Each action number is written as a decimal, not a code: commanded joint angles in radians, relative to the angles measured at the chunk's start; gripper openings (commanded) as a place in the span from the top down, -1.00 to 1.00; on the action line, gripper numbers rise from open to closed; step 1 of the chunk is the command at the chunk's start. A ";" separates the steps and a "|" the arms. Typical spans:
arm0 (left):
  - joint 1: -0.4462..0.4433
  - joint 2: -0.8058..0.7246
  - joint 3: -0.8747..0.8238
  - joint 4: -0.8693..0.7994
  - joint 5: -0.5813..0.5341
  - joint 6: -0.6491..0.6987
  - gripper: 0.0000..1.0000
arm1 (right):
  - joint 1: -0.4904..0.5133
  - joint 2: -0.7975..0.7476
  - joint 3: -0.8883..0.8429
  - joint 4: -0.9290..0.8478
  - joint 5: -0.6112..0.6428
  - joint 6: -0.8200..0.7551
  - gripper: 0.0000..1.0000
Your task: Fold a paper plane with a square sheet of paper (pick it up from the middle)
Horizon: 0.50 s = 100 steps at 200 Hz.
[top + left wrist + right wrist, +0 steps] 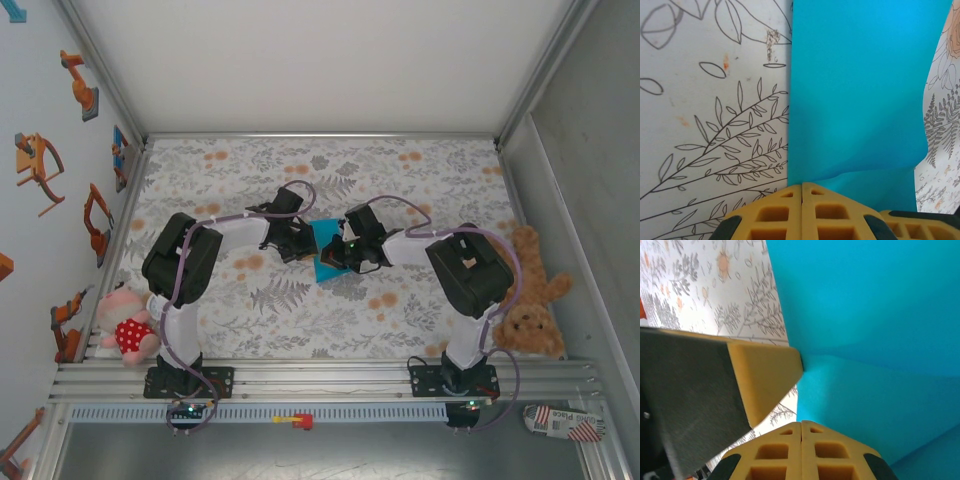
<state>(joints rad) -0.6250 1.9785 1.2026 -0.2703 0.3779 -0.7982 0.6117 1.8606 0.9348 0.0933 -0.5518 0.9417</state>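
From above, the left claw (300,240) and the right claw (338,255) meet tip to tip over the middle of the bench (300,320). The square sheet of paper (324,232) lies between and beneath them. A striped packet (565,422) beside the right arm's base bears writing; only "Place" seems legible. In the left wrist view the left claw (802,197) is closed, and the sheet (865,90) rises straight ahead from its seam, apparently pinched at an edge. In the right wrist view the right claw (801,432) is closed too, apparently nipping the sheet (880,315), which spreads ahead and rightward. The paper looks light, limp and easily creased, so it is best pinched gently along an edge or fold.
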 commanded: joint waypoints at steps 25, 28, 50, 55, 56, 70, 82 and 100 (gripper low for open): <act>0.000 0.051 -0.008 -0.096 -0.084 0.021 1.00 | 0.025 0.008 -0.031 0.010 -0.050 -0.025 1.00; -0.001 0.051 -0.008 -0.096 -0.084 0.021 1.00 | 0.025 0.008 -0.035 0.009 -0.048 -0.025 1.00; 0.001 0.052 -0.008 -0.099 -0.088 0.017 1.00 | 0.025 0.020 -0.045 -0.011 -0.027 -0.033 1.00; 0.001 0.054 -0.008 -0.098 -0.086 0.017 1.00 | 0.025 0.024 -0.044 -0.016 -0.023 -0.036 1.00; 0.000 0.054 -0.007 -0.099 -0.086 0.017 1.00 | 0.025 0.026 -0.045 -0.017 -0.021 -0.037 1.00; -0.001 0.053 -0.008 -0.099 -0.086 0.017 1.00 | 0.025 0.037 -0.042 -0.021 -0.014 -0.040 1.00; 0.000 0.054 -0.009 -0.099 -0.089 0.018 1.00 | 0.025 0.041 -0.039 -0.022 -0.012 -0.044 1.00; 0.000 0.055 -0.009 -0.100 -0.089 0.017 1.00 | 0.026 0.028 -0.036 -0.014 -0.018 -0.051 1.00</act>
<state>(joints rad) -0.6277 1.9804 1.2087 -0.2798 0.3683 -0.7982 0.6315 1.8782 0.9012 0.0952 -0.5865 0.9184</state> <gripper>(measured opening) 0.065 0.049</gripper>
